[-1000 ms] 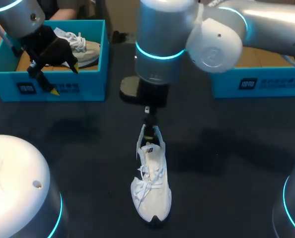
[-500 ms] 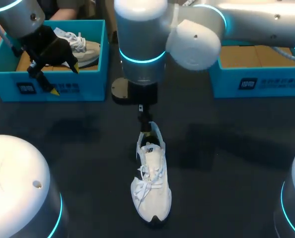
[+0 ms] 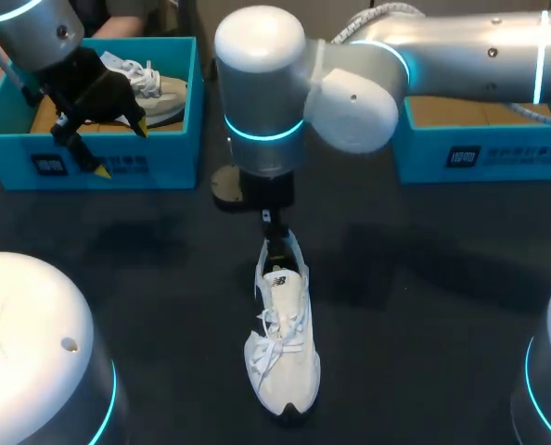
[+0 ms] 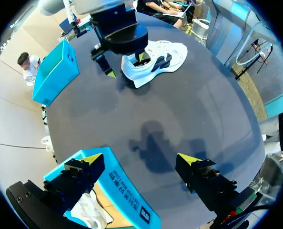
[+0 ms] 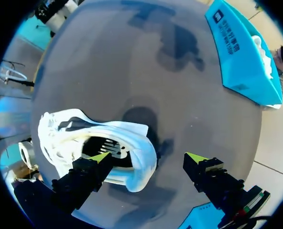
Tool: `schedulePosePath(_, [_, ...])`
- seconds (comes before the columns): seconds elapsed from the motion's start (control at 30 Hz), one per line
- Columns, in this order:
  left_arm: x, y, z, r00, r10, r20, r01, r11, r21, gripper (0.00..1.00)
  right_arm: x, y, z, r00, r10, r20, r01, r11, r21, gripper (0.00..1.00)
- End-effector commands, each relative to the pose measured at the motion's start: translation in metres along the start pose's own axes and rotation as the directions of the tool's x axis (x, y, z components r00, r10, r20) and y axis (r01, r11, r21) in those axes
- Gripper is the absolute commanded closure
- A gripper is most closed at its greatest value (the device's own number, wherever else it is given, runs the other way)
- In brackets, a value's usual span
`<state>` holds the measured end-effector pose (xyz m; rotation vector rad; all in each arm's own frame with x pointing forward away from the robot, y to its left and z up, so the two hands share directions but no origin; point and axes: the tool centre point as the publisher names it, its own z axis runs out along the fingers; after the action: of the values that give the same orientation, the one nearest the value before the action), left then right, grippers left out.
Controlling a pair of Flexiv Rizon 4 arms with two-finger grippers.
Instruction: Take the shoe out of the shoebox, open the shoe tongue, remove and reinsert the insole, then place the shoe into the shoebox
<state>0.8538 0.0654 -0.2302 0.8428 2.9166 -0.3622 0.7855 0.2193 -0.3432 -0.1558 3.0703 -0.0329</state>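
Shoe (image 3: 283,343) on table (image 3: 424,352); right arm (image 3: 257,93) seemingly masks its heel.

The left arm (image 3: 25,28) comes in over the far left corner of the table (image 3: 424,306). Its left gripper (image 3: 121,150) hangs tilted down toward the near edge, with its yellow-tipped fingers spread wide and nothing between them. The right arm (image 3: 461,56) lies along the far edge from the right and reaches past the middle. There its wrist (image 3: 262,102) turns straight down. The right gripper (image 3: 275,236) sits low over the table's middle, with its fingers (image 5: 91,167) parted.
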Motion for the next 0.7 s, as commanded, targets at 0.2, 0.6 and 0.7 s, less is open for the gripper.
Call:
schedulePosePath(0.2, [0.001, 0.000, 0.000, 1.000, 0.001, 0.001, -0.001, 1.000, -0.002, 0.00, -0.006, 0.000, 0.020, 0.999, -0.035, -0.011, 0.034, 0.999, -0.003, 0.00])
schedulePosePath(0.6, [0.001, 0.000, 0.000, 1.000, 0.001, 0.001, -0.001, 1.000, -0.002, 0.00, -0.005, -0.009, 0.046, 0.999, -0.017, -0.037, 0.015, 0.999, -0.046, 0.00])
schedulePosePath(0.7, [0.001, 0.000, 0.000, 1.000, 0.001, 0.001, -0.001, 1.000, -0.002, 0.00, -0.005, -0.008, 0.049, 0.999, -0.017, -0.039, 0.015, 0.999, -0.052, 0.00])
